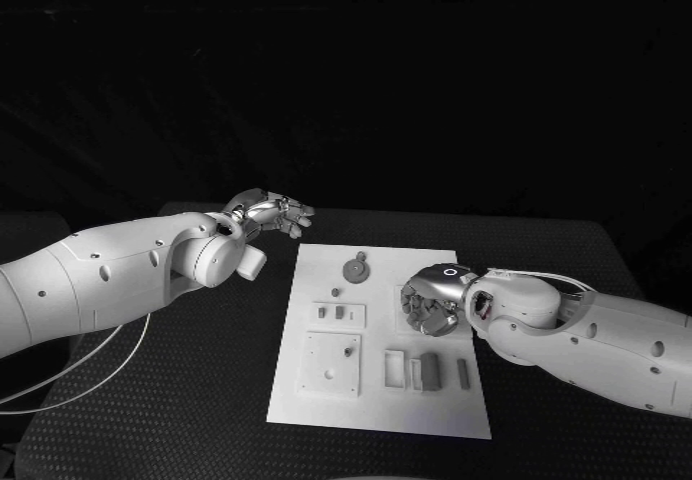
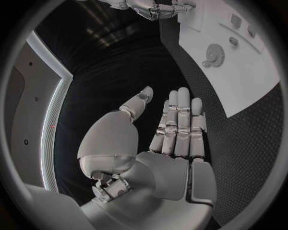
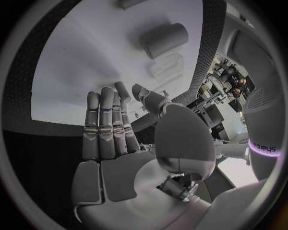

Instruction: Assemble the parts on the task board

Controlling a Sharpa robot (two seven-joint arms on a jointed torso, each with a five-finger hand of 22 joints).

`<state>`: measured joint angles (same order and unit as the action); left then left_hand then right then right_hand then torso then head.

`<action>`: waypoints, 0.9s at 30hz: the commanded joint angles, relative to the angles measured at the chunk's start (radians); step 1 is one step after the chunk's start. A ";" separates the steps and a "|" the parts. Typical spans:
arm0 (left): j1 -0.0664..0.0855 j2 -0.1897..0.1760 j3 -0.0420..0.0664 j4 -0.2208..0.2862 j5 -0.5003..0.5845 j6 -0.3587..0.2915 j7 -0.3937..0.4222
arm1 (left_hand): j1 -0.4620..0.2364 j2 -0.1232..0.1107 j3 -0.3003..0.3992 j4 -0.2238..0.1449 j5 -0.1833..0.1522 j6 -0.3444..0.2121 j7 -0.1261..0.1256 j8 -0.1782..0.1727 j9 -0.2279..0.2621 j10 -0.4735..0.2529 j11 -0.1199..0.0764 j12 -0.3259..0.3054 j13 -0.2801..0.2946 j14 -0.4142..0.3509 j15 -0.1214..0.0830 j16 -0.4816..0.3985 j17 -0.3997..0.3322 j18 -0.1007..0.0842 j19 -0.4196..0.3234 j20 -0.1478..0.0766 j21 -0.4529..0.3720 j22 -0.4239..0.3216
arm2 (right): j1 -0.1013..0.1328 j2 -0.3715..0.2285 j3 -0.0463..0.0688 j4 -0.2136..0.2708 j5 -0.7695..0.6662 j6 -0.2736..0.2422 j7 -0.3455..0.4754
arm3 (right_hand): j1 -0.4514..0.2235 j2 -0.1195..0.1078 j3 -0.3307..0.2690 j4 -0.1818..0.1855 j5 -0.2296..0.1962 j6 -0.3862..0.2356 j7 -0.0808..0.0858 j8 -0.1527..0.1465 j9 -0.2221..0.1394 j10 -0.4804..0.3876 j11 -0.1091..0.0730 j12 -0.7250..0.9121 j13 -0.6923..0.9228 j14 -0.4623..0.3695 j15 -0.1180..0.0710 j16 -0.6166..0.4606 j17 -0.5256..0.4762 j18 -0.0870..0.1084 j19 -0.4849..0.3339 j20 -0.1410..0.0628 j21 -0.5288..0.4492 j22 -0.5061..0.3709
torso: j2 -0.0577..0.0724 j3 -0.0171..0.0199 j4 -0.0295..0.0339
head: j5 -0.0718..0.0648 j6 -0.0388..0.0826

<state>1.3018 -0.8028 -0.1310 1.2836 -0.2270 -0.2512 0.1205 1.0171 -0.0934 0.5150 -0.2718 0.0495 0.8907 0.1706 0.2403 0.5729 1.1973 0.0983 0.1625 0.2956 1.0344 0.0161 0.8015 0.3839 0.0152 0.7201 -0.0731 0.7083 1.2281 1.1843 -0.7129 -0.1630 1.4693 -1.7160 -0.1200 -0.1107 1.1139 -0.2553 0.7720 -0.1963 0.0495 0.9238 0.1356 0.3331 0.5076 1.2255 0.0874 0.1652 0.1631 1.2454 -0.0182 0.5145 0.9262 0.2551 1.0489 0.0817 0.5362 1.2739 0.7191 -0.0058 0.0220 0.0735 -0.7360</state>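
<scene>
The white task board (image 1: 378,410) lies in the middle of the black table. On it are a grey gear (image 1: 356,268), a small plate with two slots (image 1: 339,314), a larger square plate (image 1: 332,365) and several upright blocks (image 1: 428,371). My left hand (image 1: 274,213) hovers off the board's far left corner, its fingers (image 2: 180,124) straight and apart, holding nothing. My right hand (image 1: 433,305) hangs over the board's right middle, its fingers (image 3: 107,124) stretched out and empty. The gear (image 2: 214,55) and board (image 2: 246,81) also show in the left wrist view.
Black textured table (image 1: 173,400) surrounds the board on all sides. A rounded grey part (image 3: 165,39) and a pale block (image 3: 165,64) stand on the board (image 3: 84,57) beyond my right hand's fingers. My right hand (image 2: 153,7) shows far off in the left wrist view.
</scene>
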 commanded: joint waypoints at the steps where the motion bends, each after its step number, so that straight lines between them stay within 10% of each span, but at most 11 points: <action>1: 0.003 0.001 0.001 0.001 0.005 0.015 0.007 | -0.009 0.001 -0.007 0.001 0.002 -0.009 -0.001 0.005 0.000 -0.009 -0.001 0.003 0.002 0.005 0.002 -0.006 0.002 0.006 0.007 -0.007 -0.006 0.002 | -0.005 0.003 0.000 0.000 -0.017 -0.008 0.013 | 0.008 0.012 0.014 0.000 -0.001 0.011 -0.002 0.008 0.001 0.010 -0.002 0.004 0.003 0.009 -0.001 0.003 0.001 0.007 0.006 -0.001 0.006 0.001 | 0.000 -0.0004 -0.0001 | 0.000 -0.001; 27: 0.003 0.000 0.001 0.004 0.005 0.017 0.004 | -0.010 0.001 -0.007 0.001 0.002 -0.010 0.000 0.005 0.000 -0.010 -0.001 0.004 0.002 0.005 0.002 -0.007 0.004 0.006 0.007 -0.007 -0.007 0.002 | -0.018 0.027 -0.007 -0.035 -0.076 -0.064 -0.002 | 0.024 0.084 0.085 -0.012 -0.001 0.098 -0.026 0.037 0.007 0.087 -0.030 0.025 0.034 0.045 -0.024 0.007 0.022 0.007 0.038 -0.014 0.021 0.017 | 0.000 -0.0008 -0.0004 | 0.003 -0.010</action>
<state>1.3018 -0.8032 -0.1310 1.2847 -0.2270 -0.2476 0.1187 1.0171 -0.0934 0.5150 -0.2718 0.0495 0.8878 0.1676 0.2403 0.5729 1.1937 0.0948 0.1625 0.2962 1.0344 0.0162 0.7976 0.3857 0.0152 0.7201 -0.0731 0.7046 1.2288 1.1697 -0.6864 -0.1673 1.4332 -1.7636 -0.1633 -0.1137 1.1334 -0.1874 0.8534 -0.2086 0.0493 1.0160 0.1091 0.3653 0.5091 1.3102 0.0573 0.1849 0.1962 1.2881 -0.0431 0.5187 0.9479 0.2417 1.0844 0.0674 0.5540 1.2894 0.7188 -0.0063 0.0221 0.0762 -0.7456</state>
